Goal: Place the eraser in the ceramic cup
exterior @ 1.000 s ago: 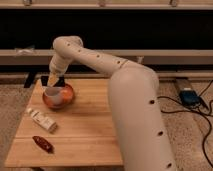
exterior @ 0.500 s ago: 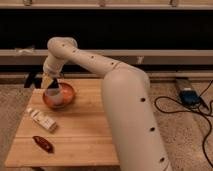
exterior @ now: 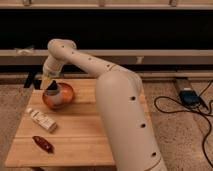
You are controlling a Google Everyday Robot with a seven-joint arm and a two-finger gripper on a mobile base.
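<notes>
The white ceramic cup [exterior: 55, 96] stands at the near-left side of the reddish-brown bowl [exterior: 67, 95], on the far left of the wooden table [exterior: 85, 132]. My gripper [exterior: 51, 85] hangs from the white arm right above the cup's mouth, pointing down. A small dark shape shows at its tip, just over the cup. I cannot tell whether that shape is the black eraser. No eraser shows anywhere else on the table.
A pale whitish block [exterior: 41, 120] lies on the table's left side, and a dark red elongated object [exterior: 43, 144] lies near the front left corner. A black thing [exterior: 32, 80] stands behind the table's left end. Cables and a box [exterior: 189, 96] lie on the floor at right.
The gripper swung a little left and stayed there. The block and the red object have not moved.
</notes>
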